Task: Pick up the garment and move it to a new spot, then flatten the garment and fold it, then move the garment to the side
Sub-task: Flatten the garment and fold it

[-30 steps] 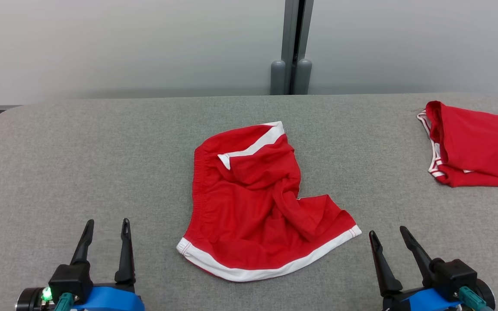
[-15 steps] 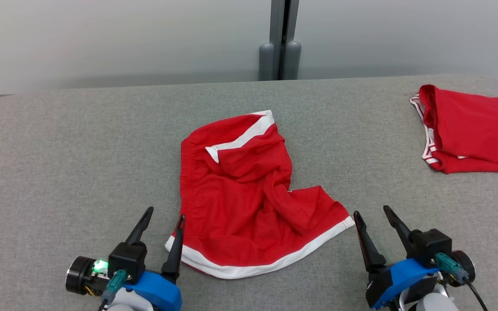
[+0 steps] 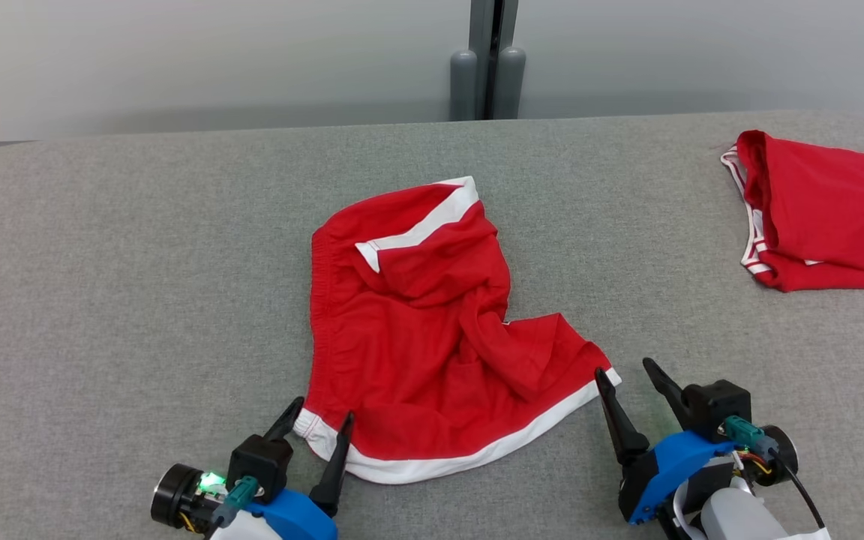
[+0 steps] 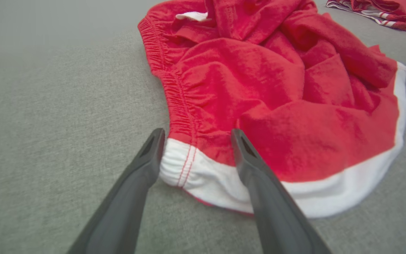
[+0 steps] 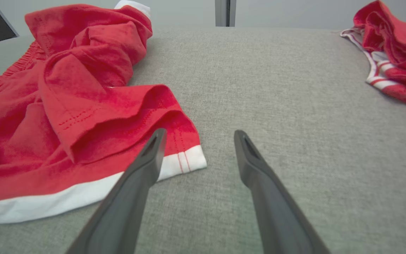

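the garment (image 3: 417, 330), red shorts with a white hem, lies crumpled near the middle of the grey table (image 3: 139, 262). its gathered waistband runs down the robot's left side, the white hem curves along the near edge, and a second white band is folded over at the far end. your left pincer (image 3: 322, 409) sits low at the near left corner of the garment with its jaws wide. in the left wrist view the white corner where waistband meets hem lies between the two fingers, and neither has closed on it. your right pincer (image 3: 625, 368) is at the near right corner, also spread wide and holding nothing. in the right wrist view one finger crosses the white hem beside the corner and the other is over bare table. whether either pincer's tips touch the cloth you cannot tell from here. a second red garment (image 3: 837, 225) with striped white trim lies bunched at the table's far right, well apart from both pincers. a grey post (image 3: 486, 67) stands behind the table's far edge.
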`<state>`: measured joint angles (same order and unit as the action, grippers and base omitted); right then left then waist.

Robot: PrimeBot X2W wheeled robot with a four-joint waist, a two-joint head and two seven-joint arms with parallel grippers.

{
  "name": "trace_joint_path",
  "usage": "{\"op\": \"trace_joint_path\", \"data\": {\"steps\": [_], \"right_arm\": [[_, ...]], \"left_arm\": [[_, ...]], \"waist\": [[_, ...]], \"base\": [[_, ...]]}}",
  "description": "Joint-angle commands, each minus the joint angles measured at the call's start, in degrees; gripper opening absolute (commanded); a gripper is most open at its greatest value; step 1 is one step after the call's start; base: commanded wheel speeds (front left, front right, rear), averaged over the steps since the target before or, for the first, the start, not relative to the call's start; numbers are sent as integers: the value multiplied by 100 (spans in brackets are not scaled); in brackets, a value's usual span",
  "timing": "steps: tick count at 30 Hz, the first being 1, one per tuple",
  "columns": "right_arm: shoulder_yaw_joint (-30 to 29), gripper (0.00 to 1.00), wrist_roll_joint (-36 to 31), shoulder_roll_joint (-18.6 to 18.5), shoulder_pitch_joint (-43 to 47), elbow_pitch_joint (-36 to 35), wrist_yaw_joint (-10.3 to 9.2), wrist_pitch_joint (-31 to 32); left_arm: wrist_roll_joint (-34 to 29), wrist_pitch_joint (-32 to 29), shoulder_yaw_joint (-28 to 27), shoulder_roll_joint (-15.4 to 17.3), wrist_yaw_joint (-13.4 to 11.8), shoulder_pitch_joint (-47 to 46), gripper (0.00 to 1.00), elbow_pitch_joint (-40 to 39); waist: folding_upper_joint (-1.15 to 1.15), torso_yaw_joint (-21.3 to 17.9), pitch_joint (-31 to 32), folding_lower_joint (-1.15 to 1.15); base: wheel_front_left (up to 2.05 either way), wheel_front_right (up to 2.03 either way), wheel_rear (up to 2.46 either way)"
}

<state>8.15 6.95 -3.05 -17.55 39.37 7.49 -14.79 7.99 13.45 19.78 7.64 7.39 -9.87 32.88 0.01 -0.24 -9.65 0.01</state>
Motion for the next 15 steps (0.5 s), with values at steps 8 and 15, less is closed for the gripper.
{"op": "trace_joint_path", "data": {"steps": [8, 15], "right_arm": [[77, 100, 159, -10, -266, 519, 1, -44], [100, 100, 228, -8, -372, 720, 1, -45]], "left_arm": [[304, -68, 687, 109, 12, -181, 100, 131], [563, -196, 1157, 254, 13, -225, 100, 75]], "waist": [[-1, 63, 6, -1], [-1, 158, 24, -1]], "base": [[0, 0, 0], [0, 0, 0]]}}
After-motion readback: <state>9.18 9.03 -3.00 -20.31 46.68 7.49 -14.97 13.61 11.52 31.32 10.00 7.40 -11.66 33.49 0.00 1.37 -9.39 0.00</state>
